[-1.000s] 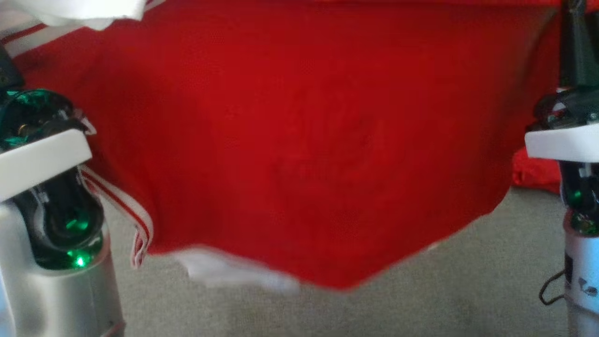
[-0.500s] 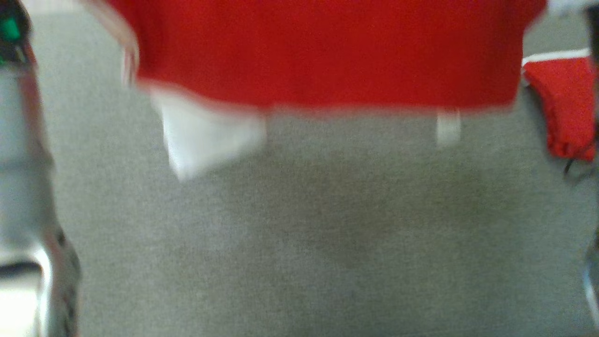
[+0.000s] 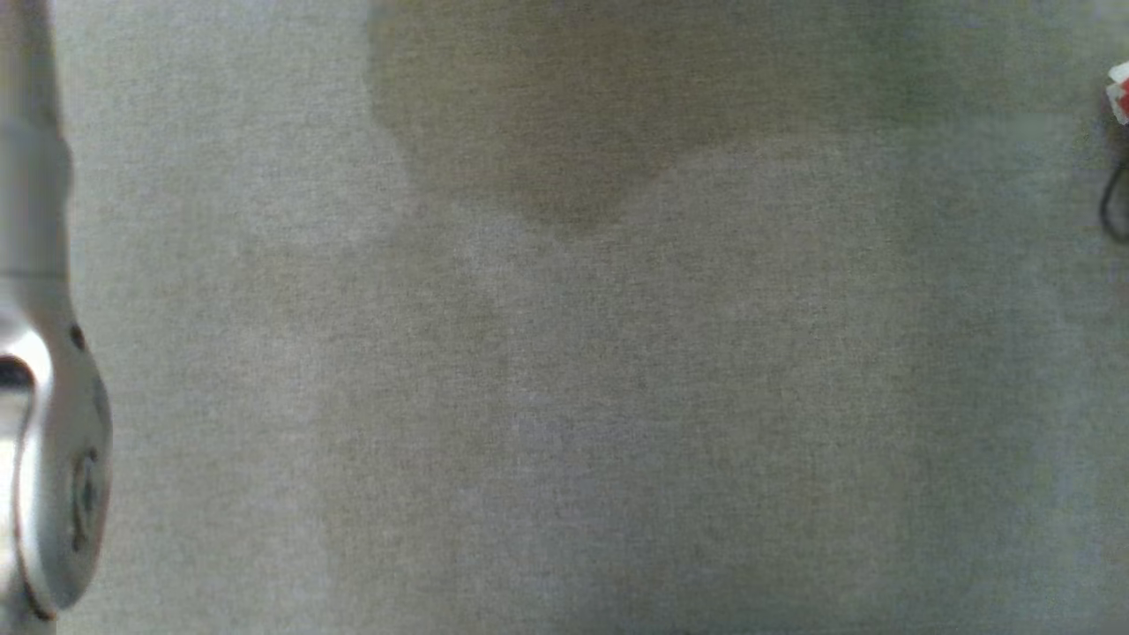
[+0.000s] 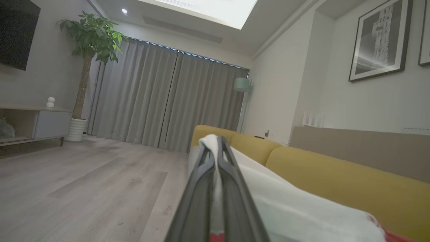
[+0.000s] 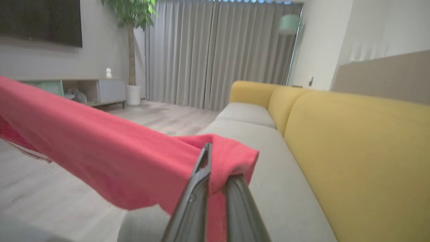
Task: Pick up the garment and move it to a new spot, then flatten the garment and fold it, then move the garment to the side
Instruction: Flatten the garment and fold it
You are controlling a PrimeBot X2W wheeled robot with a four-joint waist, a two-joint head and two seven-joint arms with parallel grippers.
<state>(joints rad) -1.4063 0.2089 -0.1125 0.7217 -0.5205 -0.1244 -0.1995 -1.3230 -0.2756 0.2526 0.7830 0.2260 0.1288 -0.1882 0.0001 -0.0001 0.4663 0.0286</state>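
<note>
Shifted since the earlier frames is the head camera's aim. The garment [image 5: 111, 158] then spanned that view, and now it is out of it; another cloth shows there as a red-and-white scrap at the right edge, beside a dark cable [image 3: 1113, 207] and over the grey seat of the sofa [image 5: 336, 151]. A silver left arm [image 3: 44, 397] runs down that view's left edge.

Left gripper [image 4: 217, 144] — fingers together, clamped on the garment's white part, in front of the sofa's yellow back.

Right gripper [image 5: 220, 164] — fingers clamped on a red fold, which drapes over the tips. From there the red cloth stretches away to the left of the right wrist view, raised clear of the sofa seat and out past its front edge. Grey curtains [image 5: 215, 50] hang beyond the sofa's far end.
</note>
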